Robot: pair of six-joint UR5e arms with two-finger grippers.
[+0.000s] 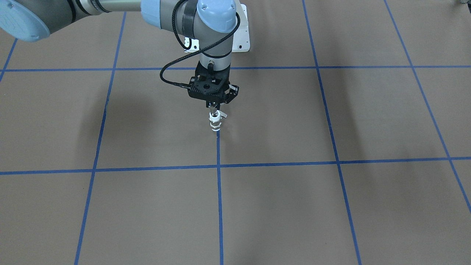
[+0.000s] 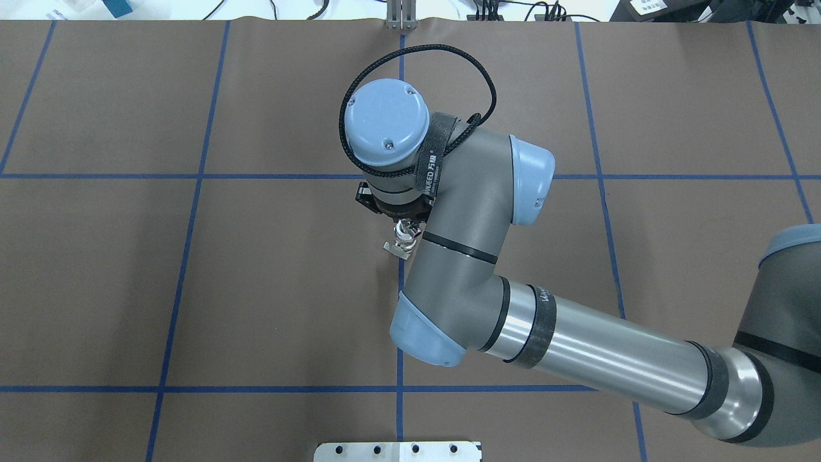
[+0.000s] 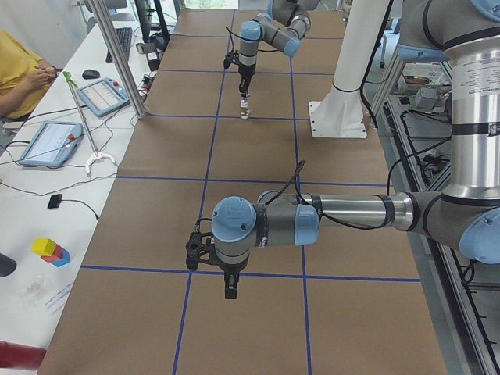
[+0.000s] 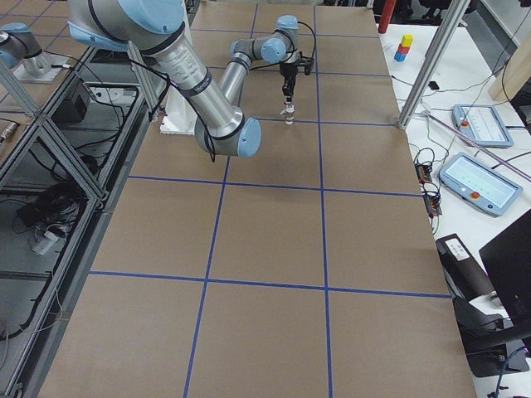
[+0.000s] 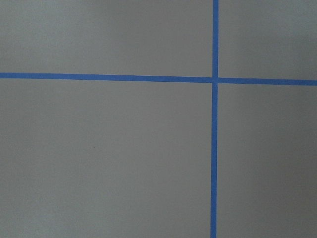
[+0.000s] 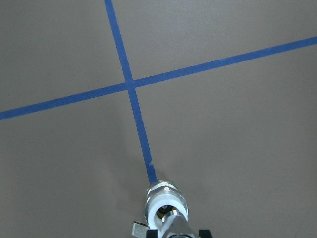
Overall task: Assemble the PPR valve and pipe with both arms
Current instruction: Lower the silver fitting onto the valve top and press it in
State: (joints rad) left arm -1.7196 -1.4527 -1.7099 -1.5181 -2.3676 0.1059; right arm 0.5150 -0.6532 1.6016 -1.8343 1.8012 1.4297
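The white PPR valve (image 1: 215, 123) stands upright on the brown table at the end of a blue tape line, its small lever (image 1: 223, 115) sticking out sideways. My right gripper (image 1: 212, 104) points straight down over it and is shut on the shiny metal pipe (image 1: 212, 109), which sits in the valve's hollow top. The right wrist view shows the valve (image 6: 166, 202) from above, and it also shows in the overhead view (image 2: 404, 239). My left gripper (image 3: 230, 287) hangs well above bare table far from the valve. I cannot tell whether it is open or shut.
The white bolted pedestal (image 1: 241, 36) stands behind the valve, near the robot's base. Blue tape lines (image 5: 214, 148) grid the brown table. A side bench with tablets (image 3: 51, 141) and an aluminium post (image 3: 117, 55) borders the operators' edge.
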